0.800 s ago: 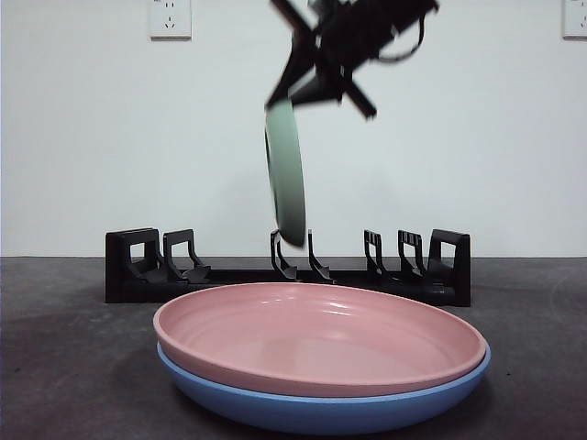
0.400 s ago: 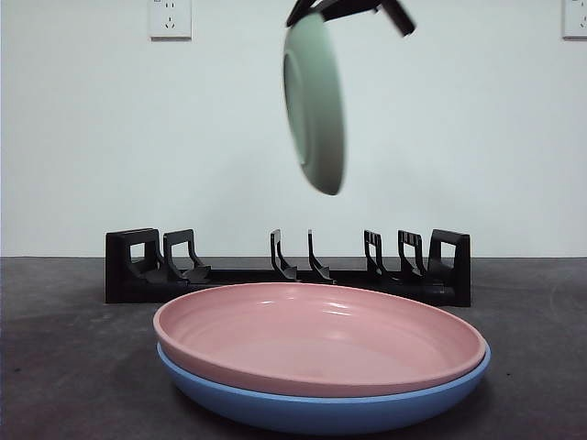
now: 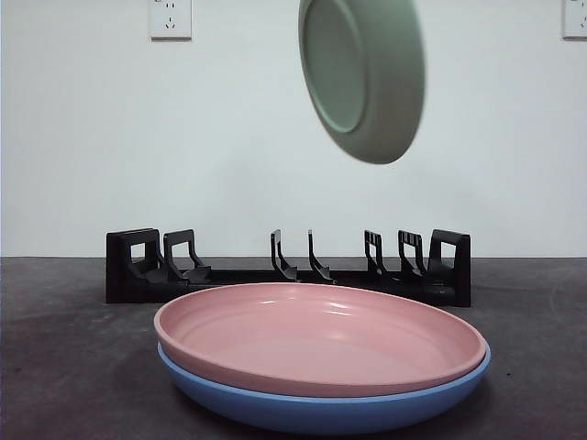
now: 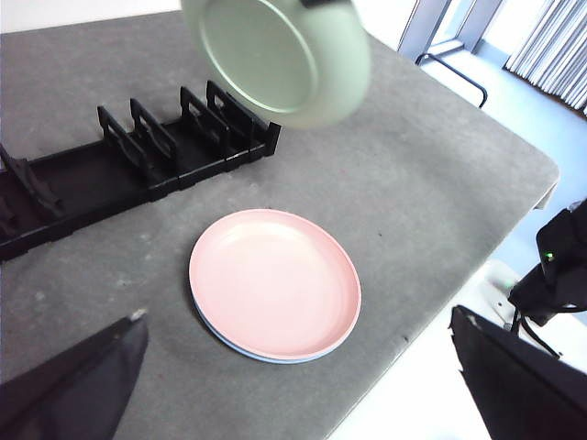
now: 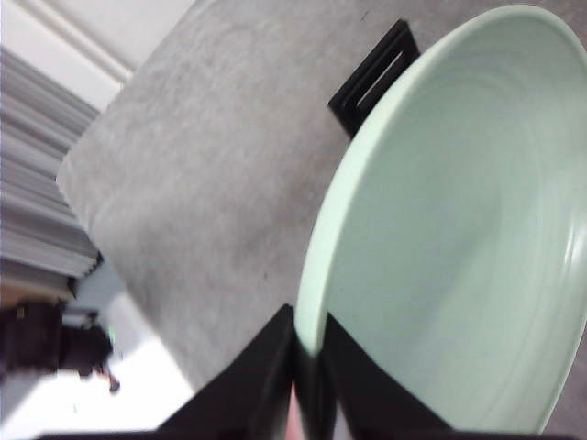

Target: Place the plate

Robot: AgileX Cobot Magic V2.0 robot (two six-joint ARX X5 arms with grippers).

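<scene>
Green plate (image 3: 364, 78): airborne above black rack (image 3: 288, 268), rim pinched in right gripper (image 5: 310, 362). Left gripper (image 4: 293, 385): jaws wide, empty.

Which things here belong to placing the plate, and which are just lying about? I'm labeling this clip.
Part of the job:
- green plate, held in the air
- right claw, shut on the plate's rim
- black plate rack, with no plates in it

Just lying about:
- pink plate, stacked on the blue one
- blue plate
- left claw, open, waiting
</scene>
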